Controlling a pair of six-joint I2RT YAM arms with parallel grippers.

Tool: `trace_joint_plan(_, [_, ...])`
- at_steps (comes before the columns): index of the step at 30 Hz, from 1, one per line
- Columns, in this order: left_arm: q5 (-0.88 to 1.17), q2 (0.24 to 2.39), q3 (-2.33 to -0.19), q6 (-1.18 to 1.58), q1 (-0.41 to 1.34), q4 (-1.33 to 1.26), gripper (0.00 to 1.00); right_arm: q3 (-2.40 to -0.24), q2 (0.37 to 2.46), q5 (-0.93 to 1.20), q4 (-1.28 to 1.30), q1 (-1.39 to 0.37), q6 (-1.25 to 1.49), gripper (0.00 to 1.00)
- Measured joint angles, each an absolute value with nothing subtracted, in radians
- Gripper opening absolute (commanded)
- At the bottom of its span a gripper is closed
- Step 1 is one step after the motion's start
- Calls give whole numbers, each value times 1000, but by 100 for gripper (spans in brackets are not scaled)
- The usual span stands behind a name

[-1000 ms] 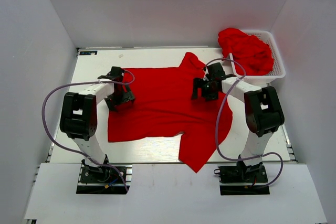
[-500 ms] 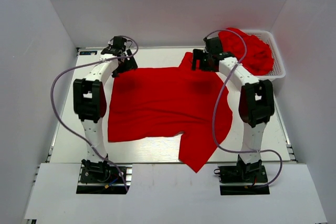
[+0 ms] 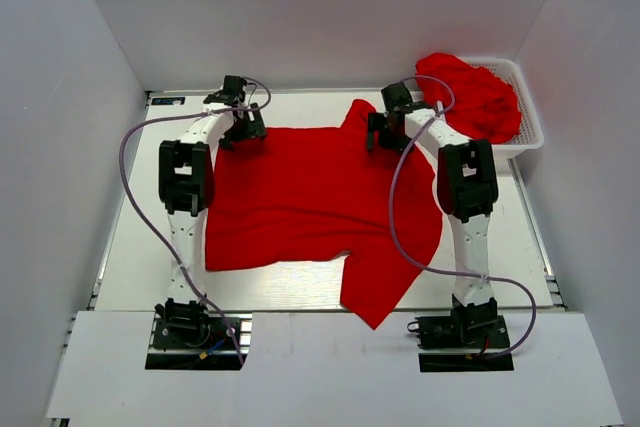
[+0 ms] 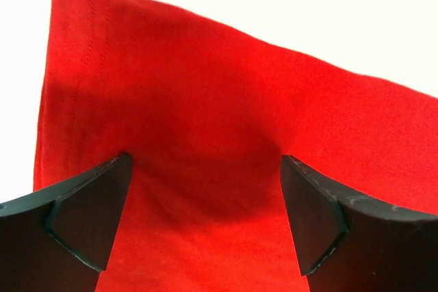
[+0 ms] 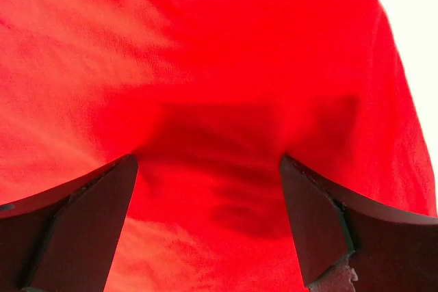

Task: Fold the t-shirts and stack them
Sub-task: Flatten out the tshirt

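Observation:
A red t-shirt (image 3: 310, 197) lies spread on the white table, one sleeve hanging over the front edge. My left gripper (image 3: 243, 127) is open above the shirt's far left corner; the cloth (image 4: 205, 135) shows between its wide-apart fingers (image 4: 89, 210). My right gripper (image 3: 385, 132) is open above the shirt's far right part near the raised sleeve; red cloth (image 5: 226, 121) fills the space between its fingers (image 5: 315, 223). Neither holds anything. More red shirts (image 3: 470, 92) are heaped in the basket.
A white mesh basket (image 3: 530, 132) stands at the back right corner. White walls enclose the table on three sides. Bare table (image 3: 160, 197) shows left of the shirt and along the far edge (image 3: 300, 107).
Both arms have stretched from the shirt's middle to its far edge. Over the last half second each gripper moved slightly inward over the far corners. The shirt has not shifted.

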State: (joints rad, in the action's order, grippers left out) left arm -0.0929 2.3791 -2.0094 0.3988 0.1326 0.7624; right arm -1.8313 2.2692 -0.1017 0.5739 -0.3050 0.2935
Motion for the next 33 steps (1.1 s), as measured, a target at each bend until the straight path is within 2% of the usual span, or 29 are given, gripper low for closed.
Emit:
trace_joint_plan(8, [-72, 2548, -2275, 365, 127, 718, 100, -2105, 2441, -75, 611, -268, 315, 90])
trace_joint_plan(19, [150, 2685, -2384, 453, 64, 347, 100, -2267, 2574, 133, 392, -181, 286, 90])
trace_joint_plan(23, [185, 2690, -2381, 461, 52, 302, 100, -2268, 2571, 165, 367, -174, 221, 90])
trace_joint_plan(28, [183, 2563, -2234, 394, 54, 315, 100, -2199, 2464, 188, 383, -184, 124, 90])
trace_joint_plan(33, [108, 2225, -1987, 348, 57, 405, 100, -1932, 2125, 181, 393, -212, 60, 90])
